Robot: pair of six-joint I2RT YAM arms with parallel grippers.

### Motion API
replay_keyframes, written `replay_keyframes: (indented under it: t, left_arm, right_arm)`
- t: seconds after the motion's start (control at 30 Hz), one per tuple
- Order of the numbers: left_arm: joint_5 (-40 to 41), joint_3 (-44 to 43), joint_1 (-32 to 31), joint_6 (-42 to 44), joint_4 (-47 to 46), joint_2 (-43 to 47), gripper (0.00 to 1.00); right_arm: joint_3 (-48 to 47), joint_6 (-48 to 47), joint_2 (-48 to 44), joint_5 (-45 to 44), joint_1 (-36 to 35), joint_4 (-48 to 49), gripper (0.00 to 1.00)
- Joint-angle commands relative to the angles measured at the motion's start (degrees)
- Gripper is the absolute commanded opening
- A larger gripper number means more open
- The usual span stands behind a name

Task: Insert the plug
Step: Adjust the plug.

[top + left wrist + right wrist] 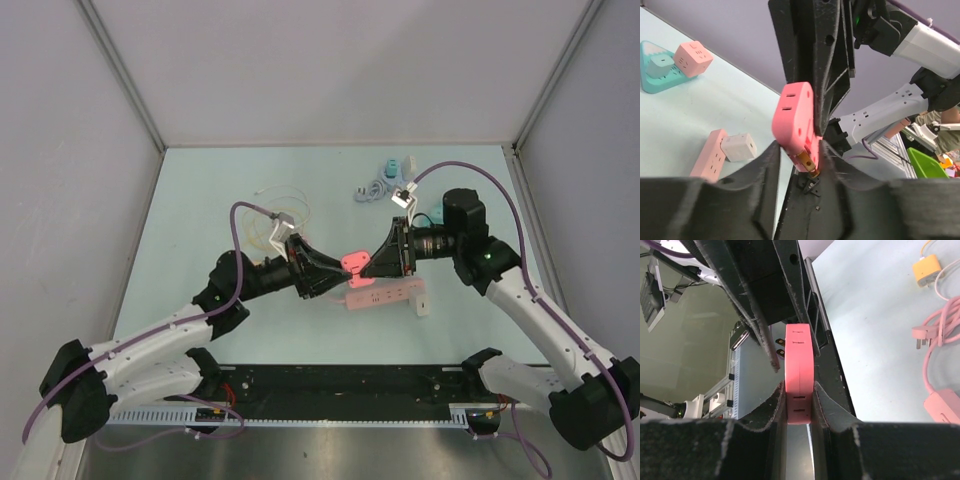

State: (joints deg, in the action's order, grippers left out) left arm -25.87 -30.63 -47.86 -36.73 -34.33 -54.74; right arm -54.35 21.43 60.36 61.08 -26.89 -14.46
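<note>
The pink plug point(799, 380) is pinched flat between my right fingers point(771, 407) and held off the table. Its brass prongs point(808, 163) reach down between my left fingers point(762, 175). Those sit close on either side of the prong end, but I cannot tell whether they clamp it or only bracket it. The pink power strip point(383, 296) lies below both sets of fingertips, and the plug is not in it yet. I judge that aligning and pushing home are both left to do. My own fingers hide which socket sits beneath.
</note>
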Motion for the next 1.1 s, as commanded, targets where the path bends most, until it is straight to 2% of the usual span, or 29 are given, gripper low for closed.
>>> replay_keyframes:
  t: [0.0,0.13,0.33,0.43,0.5,0.53,0.6,0.73,0.83,0.9,1.0,1.03,1.07]
  left_arm:
    - [-1.99,0.83,-0.48,-3.87,-8.2,-0.02,0.33]
    - [-1.12,2.59,-0.48,-5.63,-12.25,0.51,0.13]
    - [-0.06,4.18,-0.4,-8.0,-15.86,1.83,0.0]
    - [-0.15,4.09,-0.4,-9.41,-16.73,1.83,0.0]
    - [0.11,4.09,-0.4,-9.94,-17.0,1.74,0.0]
    - [0.29,4.09,-0.4,-10.46,-16.91,1.74,0.0]
    - [0.99,4.35,-0.48,-10.9,-17.0,1.65,0.0]
    - [2.22,4.44,-0.48,-11.7,-16.65,1.65,0.0]
    - [3.45,4.44,-0.48,-11.96,-14.9,2.09,0.0]
    - [3.98,4.18,-0.48,-11.87,-12.54,2.8,0.01]
    - [5.3,4.18,-0.48,-11.87,-10.77,3.67,0.0]
    - [5.48,4.09,-0.48,-11.87,-10.33,3.85,0.0]
    - [5.48,4.0,-0.48,-11.87,-9.97,3.85,0.0]
  right_arm:
    - [-0.5,0.37,-1.38,0.53,-0.18,2.77,0.0]
    - [-0.5,-0.16,-2.08,1.5,-0.18,2.77,0.0]
    - [-0.23,-1.21,-3.23,1.59,-0.18,3.47,0.0]
    - [0.38,-1.13,-3.75,0.36,-0.35,4.0,0.0]
    - [0.73,-1.13,-4.11,-0.43,-0.79,4.61,0.08]
    - [0.91,-1.13,-4.28,-1.39,-0.96,4.7,0.17]
    - [1.17,-0.78,-4.81,-2.19,-1.32,5.58,0.24]
    - [2.22,0.98,-6.04,-5.17,-2.37,8.12,0.49]
    - [2.67,1.07,-7.79,-7.72,-2.55,9.18,0.59]
    - [3.11,-0.15,-9.81,-9.57,-2.55,8.23,0.61]
    - [3.28,-2.71,-11.92,-13.09,-2.55,6.47,0.73]
    - [3.37,-2.8,-12.97,-14.4,-2.55,6.46,0.83]
    - [3.46,-2.88,-13.42,-14.5,-2.55,6.55,0.89]
